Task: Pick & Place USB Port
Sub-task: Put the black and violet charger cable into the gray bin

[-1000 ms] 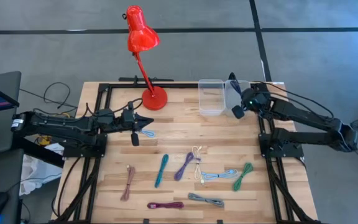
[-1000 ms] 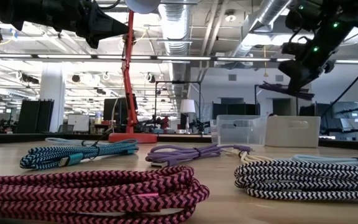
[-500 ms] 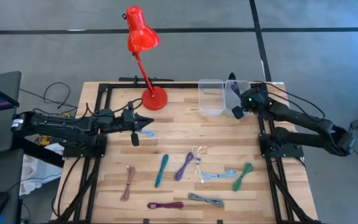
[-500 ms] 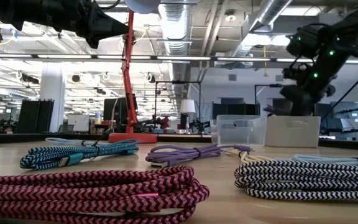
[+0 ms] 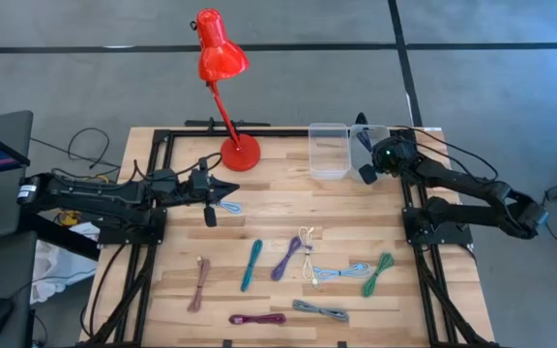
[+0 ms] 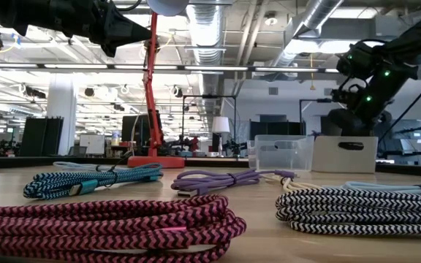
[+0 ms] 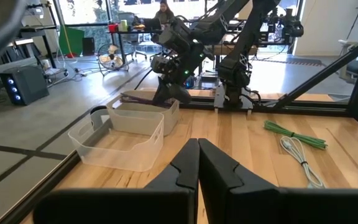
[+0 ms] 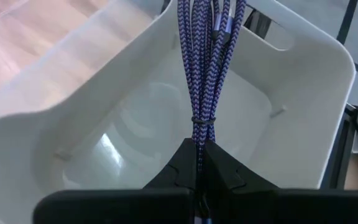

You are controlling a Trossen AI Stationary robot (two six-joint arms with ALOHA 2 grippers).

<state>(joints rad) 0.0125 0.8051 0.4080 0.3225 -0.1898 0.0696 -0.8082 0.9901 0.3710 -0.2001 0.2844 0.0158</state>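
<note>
1. The purple-blue braided cable (image 8: 207,68) was bundled into a long hank, cinched near one end by a thin tie, and clamped at that end between the closed fingers of the right gripper (image 8: 197,163).
2. It hung over the white bin (image 8: 303,81) at the table's far right corner — strands reaching across the bin's open interior.
3. The clear bin (image 5: 328,152) stood just beside the white one.
4. Other bundled cables — teal (image 5: 250,264), purple (image 5: 286,258), green (image 5: 376,274) — lay on the tabletop.

Two arms over a wooden counter (image 5: 269,208) strewn with bundled cables.
The right end effector (image 5: 367,155) sits at the far bins (image 5: 330,150); the left end effector (image 5: 222,190) hovers near the red lamp (image 5: 222,60), by a light-blue cable (image 5: 229,207).
</note>
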